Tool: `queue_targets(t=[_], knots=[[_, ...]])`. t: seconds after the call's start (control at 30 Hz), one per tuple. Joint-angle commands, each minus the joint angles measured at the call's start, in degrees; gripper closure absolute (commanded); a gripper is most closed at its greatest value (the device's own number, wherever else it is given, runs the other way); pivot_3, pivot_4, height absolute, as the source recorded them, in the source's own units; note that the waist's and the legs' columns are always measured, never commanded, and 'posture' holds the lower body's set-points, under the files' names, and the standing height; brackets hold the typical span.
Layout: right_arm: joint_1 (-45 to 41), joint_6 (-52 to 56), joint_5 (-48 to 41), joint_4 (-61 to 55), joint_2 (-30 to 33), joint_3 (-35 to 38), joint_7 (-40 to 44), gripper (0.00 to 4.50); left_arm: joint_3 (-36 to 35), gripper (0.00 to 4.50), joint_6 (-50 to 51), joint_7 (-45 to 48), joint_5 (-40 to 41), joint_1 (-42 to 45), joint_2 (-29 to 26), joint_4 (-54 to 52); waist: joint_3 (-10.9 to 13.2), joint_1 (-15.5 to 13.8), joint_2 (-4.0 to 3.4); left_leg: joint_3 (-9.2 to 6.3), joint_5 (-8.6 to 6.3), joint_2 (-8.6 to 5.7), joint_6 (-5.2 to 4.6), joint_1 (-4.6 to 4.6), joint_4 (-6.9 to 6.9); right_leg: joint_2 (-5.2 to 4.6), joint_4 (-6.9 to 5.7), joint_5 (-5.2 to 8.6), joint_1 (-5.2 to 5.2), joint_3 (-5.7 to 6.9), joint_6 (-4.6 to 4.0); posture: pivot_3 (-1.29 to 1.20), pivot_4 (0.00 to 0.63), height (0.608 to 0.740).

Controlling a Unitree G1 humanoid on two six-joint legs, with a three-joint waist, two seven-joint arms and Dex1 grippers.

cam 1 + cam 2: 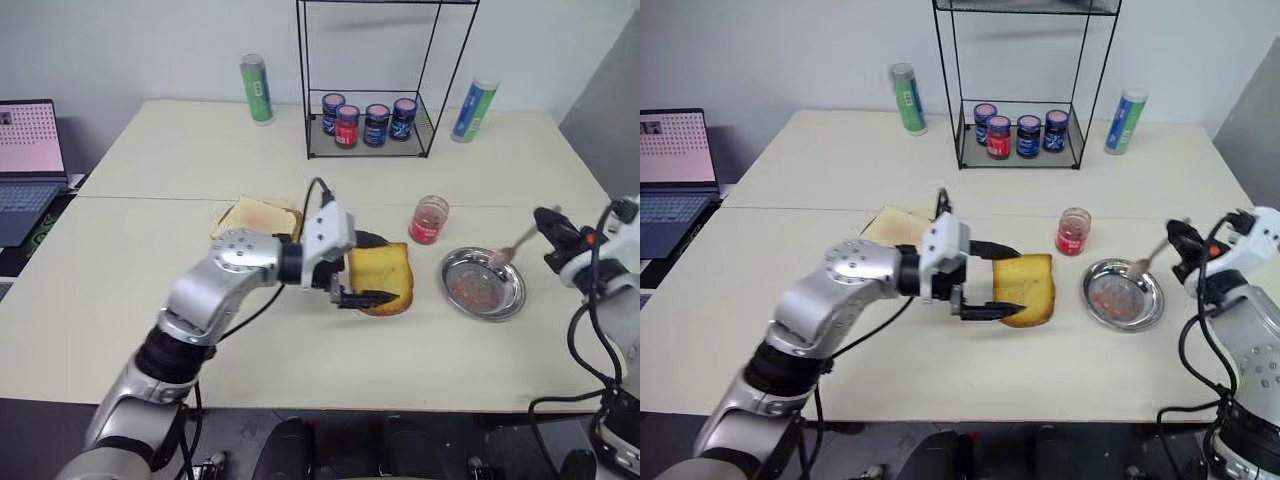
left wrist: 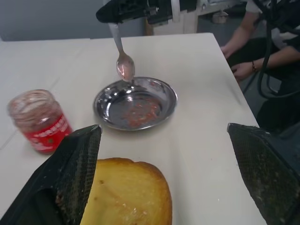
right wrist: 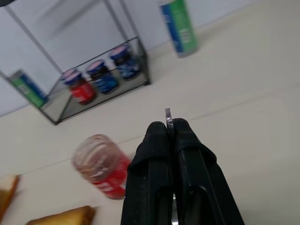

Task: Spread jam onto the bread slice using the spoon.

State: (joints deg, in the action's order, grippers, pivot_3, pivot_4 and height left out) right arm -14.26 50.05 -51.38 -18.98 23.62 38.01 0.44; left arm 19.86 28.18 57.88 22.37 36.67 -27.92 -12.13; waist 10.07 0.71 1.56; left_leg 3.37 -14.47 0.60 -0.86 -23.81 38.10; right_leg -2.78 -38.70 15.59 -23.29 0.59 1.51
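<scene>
The small silver spoon (image 1: 508,251), pinched in the closed right gripper (image 1: 545,222) over the jam-smeared round steel dish (image 1: 484,284), is about to be let go; the thick golden bread slice (image 1: 385,273) sits between the wide-open, empty left gripper's (image 1: 362,270) fingers.

A lab or office set up for robot trials, not a kitchen: plain pale tables (image 1: 120,300) pushed together against a bare white wall (image 1: 150,40), an open laptop (image 1: 28,160) at one side, a wire rack (image 1: 370,80) staged with small jars (image 1: 368,122), loose cables, and a seated person (image 2: 262,47) just beyond the table edge
</scene>
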Motion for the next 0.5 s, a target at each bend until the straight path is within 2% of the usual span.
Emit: queue_targets(t=[0.03, 0.2, 0.5], knots=[[0.76, -5.23, -0.10, 5.66, -2.29, 2.27, 1.36, 4.47, 1.50, 0.00, -4.59, -0.12, -3.41, 2.37, 3.43, 3.98, -0.02, 0.04, -0.02, -0.01, 0.00, 0.02, 0.00, 0.03, 0.00, 0.08, -0.03, 0.00, 0.00, 0.00, 0.00, 0.00, 0.150, 0.740], [-0.66, -7.29, -3.16, 13.70, -3.82, 3.89, 3.56, 4.47, 1.31, 0.00, -5.87, 0.38, -4.91, 2.53, 5.69, 6.40, -0.05, 0.27, -0.15, -0.01, 0.00, 0.03, 0.00, 0.04, 0.02, 0.32, -0.06, 0.00, 0.01, -0.05, 0.00, 0.00, 0.150, 0.740], [-1.67, -10.22, -2.03, 22.73, -4.48, 1.52, 8.31, 4.47, 0.38, 0.00, -5.43, 0.05, -6.02, 0.42, 5.11, 5.24, -0.07, 0.34, -0.18, -0.02, 0.00, 0.04, -0.01, 0.04, 0.02, 0.32, -0.06, 0.00, 0.01, -0.04, 0.00, 0.00, 0.150, 0.740]])
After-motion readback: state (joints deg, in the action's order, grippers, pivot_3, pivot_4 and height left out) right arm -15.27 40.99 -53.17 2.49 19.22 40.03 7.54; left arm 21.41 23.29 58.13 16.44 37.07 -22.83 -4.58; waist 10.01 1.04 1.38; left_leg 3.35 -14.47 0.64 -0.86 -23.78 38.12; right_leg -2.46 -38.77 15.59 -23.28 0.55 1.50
